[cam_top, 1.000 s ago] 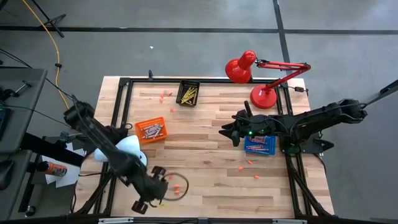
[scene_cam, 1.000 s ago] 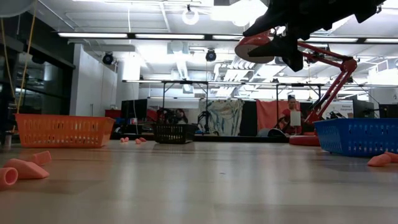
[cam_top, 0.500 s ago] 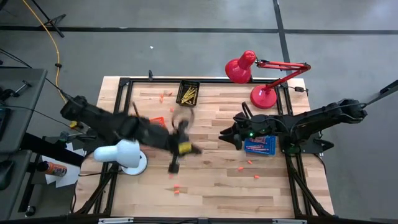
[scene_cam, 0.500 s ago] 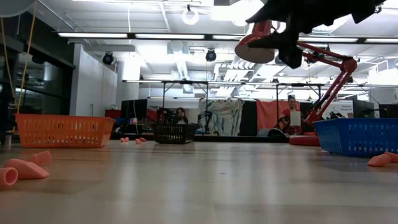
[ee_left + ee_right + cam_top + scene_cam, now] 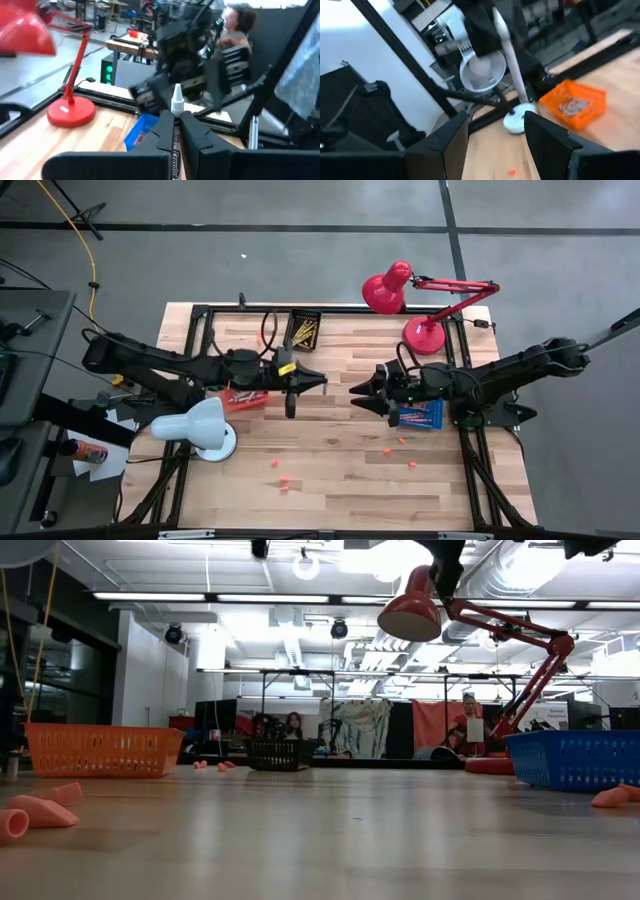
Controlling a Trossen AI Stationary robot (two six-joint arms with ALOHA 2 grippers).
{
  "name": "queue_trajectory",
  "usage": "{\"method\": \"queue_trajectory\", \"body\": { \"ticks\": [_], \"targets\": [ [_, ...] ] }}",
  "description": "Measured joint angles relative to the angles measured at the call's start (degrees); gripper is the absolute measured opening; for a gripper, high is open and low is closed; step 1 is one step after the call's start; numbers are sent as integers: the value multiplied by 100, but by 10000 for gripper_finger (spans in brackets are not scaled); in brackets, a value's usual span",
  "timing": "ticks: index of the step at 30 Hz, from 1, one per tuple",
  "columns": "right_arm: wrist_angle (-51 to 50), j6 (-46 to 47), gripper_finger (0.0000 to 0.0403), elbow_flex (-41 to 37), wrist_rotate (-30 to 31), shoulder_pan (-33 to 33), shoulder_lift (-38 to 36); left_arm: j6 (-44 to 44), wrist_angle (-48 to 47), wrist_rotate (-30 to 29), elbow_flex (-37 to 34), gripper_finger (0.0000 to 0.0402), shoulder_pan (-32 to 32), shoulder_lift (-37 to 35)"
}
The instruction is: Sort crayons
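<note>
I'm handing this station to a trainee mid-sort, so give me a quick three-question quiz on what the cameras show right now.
1. True or false: the left end effector is shut on a pale crayon.
2. Which basket holds the yellow crayons? A) orange basket B) black basket C) blue basket
3. In a few words: how do the fingers of the right end effector stand, and do they hold anything?

Key
1. True. The crayon's tip sticks out between the closed fingers in the left wrist view.
2. B.
3. Open and empty, facing the left end effector over mid-table.
</note>
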Motion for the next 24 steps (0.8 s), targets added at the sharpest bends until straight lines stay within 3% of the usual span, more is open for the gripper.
{"method": "queue_trajectory", "body": {
  "ticks": [8, 24],
  "targets": [
    [37, -1172, 188, 0, 1024, -80, 28, -342, 1678, 259, -1396, 0, 418, -63],
    [-14, -1290, 188, -2, 1166, -387, 232, -317, 2304, 936, -1505, 0, 798, -64]
  ]
}}
